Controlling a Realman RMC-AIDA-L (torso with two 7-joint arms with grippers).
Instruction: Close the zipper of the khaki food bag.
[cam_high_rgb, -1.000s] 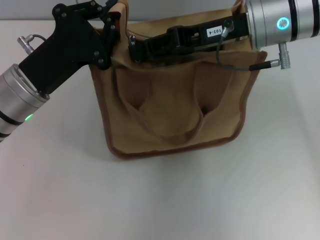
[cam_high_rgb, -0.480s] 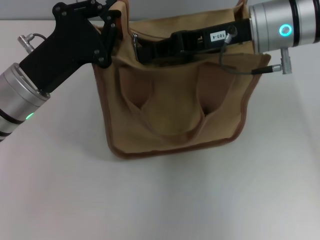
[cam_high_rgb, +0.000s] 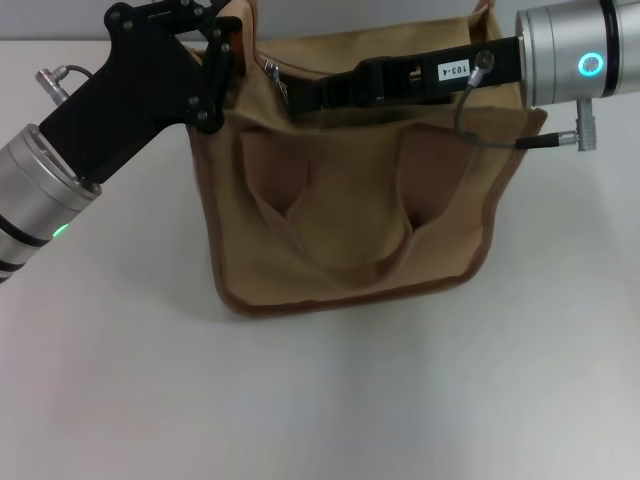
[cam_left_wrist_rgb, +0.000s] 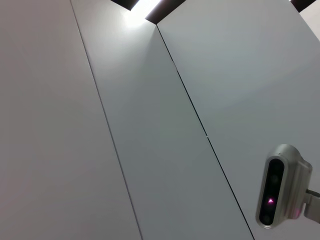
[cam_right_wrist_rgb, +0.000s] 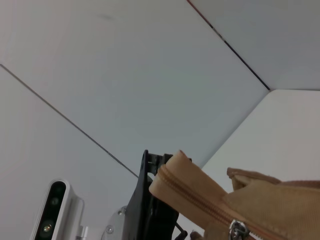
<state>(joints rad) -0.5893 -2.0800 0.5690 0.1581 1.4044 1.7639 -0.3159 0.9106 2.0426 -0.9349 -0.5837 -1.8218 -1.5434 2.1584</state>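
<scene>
The khaki food bag (cam_high_rgb: 350, 210) stands on the white table, its handles hanging down its front. My left gripper (cam_high_rgb: 228, 55) is shut on the bag's top left corner. My right gripper (cam_high_rgb: 290, 95) reaches in from the right along the bag's top. Its tip is at the silver slider (cam_high_rgb: 275, 78) of the zipper, shut on the pull tab. In the right wrist view the zipper track (cam_right_wrist_rgb: 195, 197) lies closed between the bag's end and the slider (cam_right_wrist_rgb: 238, 230), and the left gripper's black body (cam_right_wrist_rgb: 150, 200) shows behind that end.
The white table (cam_high_rgb: 320, 400) extends in front of the bag and to both sides. The right arm's grey cable (cam_high_rgb: 500, 138) hangs over the bag's top right. The left wrist view shows only wall panels and the right arm's wrist camera (cam_left_wrist_rgb: 277, 185).
My right gripper has moved to the right along the bag's top, and the slider has shifted right with it. The left gripper has held the corner still.
</scene>
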